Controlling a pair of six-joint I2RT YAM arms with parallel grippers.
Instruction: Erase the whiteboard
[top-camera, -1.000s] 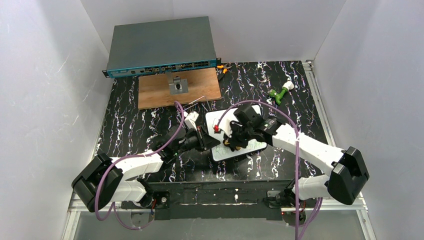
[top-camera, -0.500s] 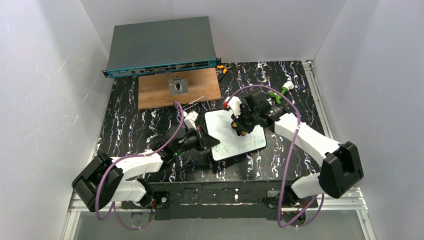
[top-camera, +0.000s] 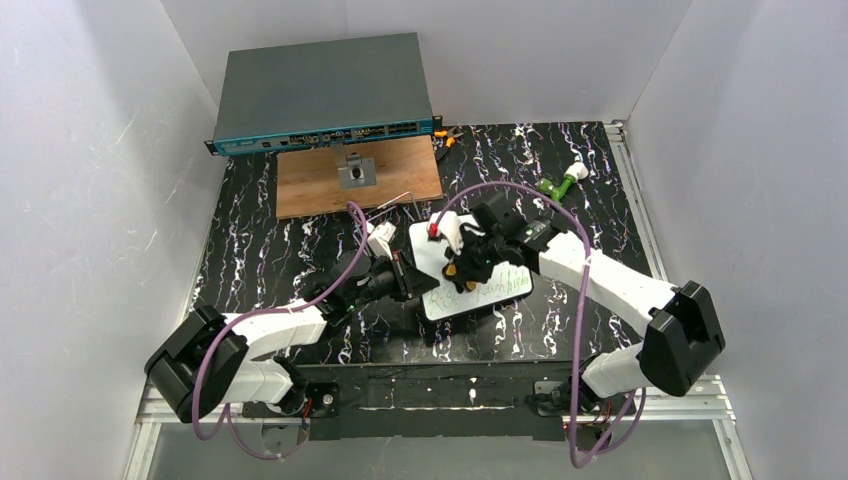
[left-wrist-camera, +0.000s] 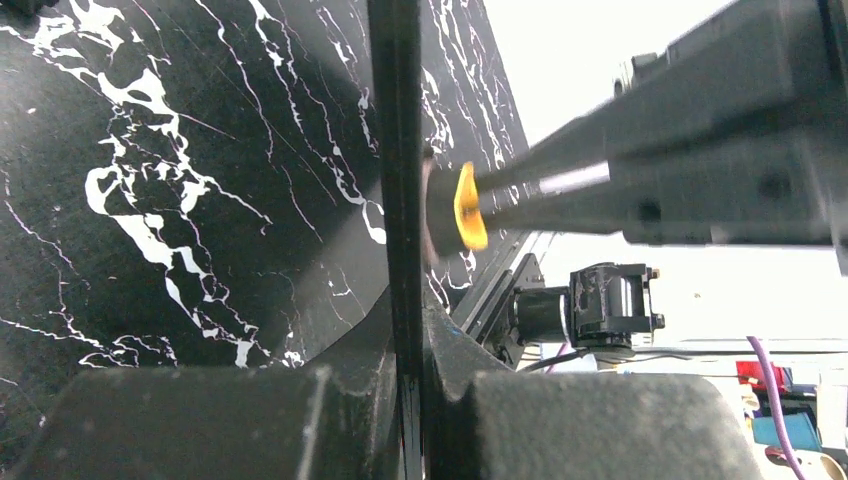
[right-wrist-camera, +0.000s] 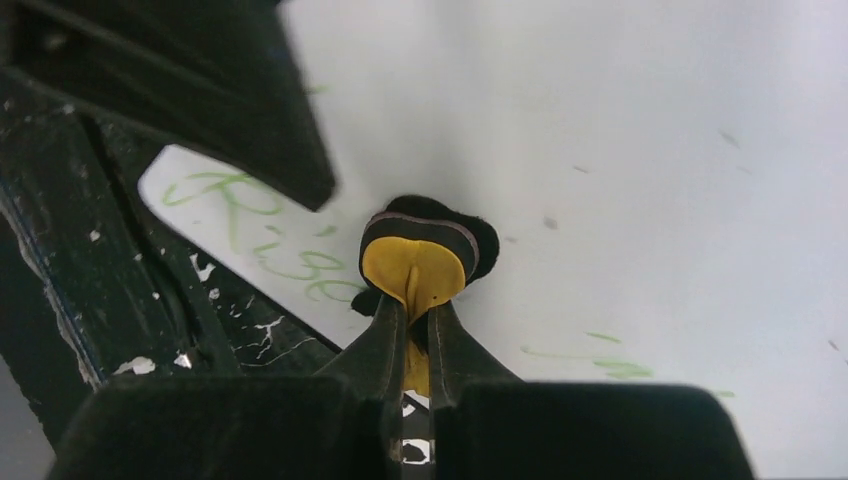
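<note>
Noted: left hand (top-camera: 398, 280) is clamped on the rim of the whiteboard (top-camera: 495, 290), which it holds up clear of the surface (top-camera: 260, 260), presumably to keep it steady. Over the board, right hand (right-wrist-camera: 418, 325) is pinched shut on a yellow-backed eraser pad (right-wrist-camera: 420, 262), which is pressed to the white face just beyond its fingertips. Green writing (right-wrist-camera: 240, 205) is seen beside the pad, so wiping is judged unfinished.
</note>
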